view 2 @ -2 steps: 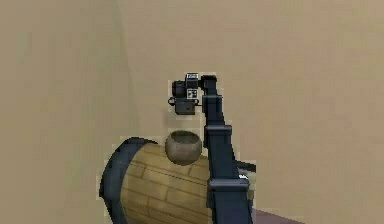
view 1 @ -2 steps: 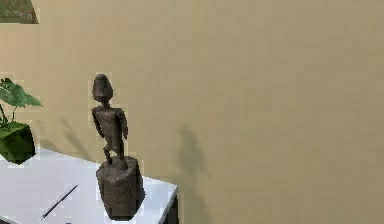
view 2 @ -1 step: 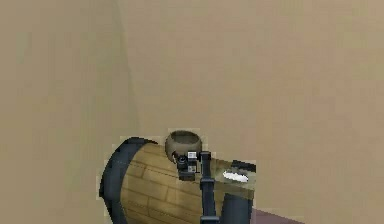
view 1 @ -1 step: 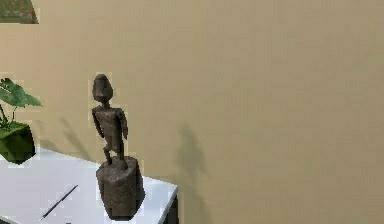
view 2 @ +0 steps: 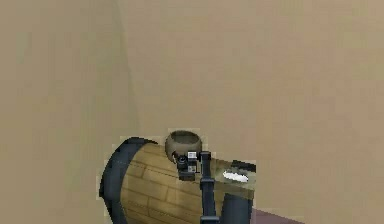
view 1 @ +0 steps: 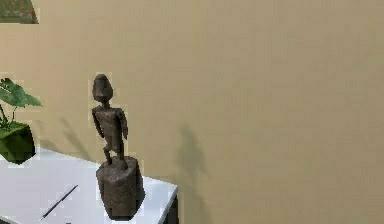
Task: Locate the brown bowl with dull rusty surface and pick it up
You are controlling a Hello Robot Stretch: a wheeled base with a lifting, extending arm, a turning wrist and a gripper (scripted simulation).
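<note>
Arm side view: a big wooden barrel (view 2: pixel 150 185) with dark bands lies on its side, under and beyond my pincer (view 2: pixel 188 160). My arm (view 2: pixel 207 200) rises past its right end. The brown bowl (view 2: pixel 184 140) sits upright on the barrel's top, just past my pincer's far end and a touch toward the view's left. It's round, so no long axis; rim up, inside dark, contents can't tell. Pincer apart or together: can't tell. Holding anything, or touching the bowl: can't tell either. A small white flat thing (view 2: pixel 237 175) lies right of my pincer. Forward view: white table (view 1: pixel 30 185), dark statue (view 1: pixel 112 140), potted plant (view 1: pixel 12 115).
</note>
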